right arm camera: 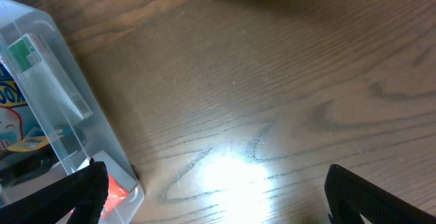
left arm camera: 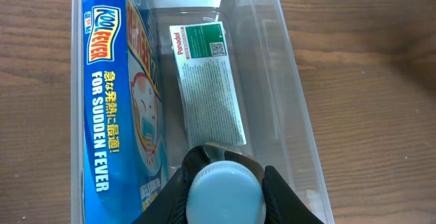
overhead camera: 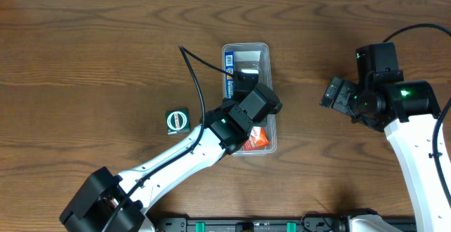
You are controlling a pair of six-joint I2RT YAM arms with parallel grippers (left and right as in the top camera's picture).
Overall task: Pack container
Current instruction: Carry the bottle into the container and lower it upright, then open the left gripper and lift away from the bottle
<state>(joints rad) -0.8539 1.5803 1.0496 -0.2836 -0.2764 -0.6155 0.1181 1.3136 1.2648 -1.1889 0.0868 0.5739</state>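
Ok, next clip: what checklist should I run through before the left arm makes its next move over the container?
1. Left gripper shut on the pale blue round item: ok.
2. That gripper sits between the walls of the container: ok.
3. Free floor under the item: cannot tell, since the item hides it. The blue Kool Fever box and the Panadol box lie just ahead.
4. Right gripper open and apart from the container: ok.
5. Everything packed: not ok, as a green packet lies on the table outside the container.
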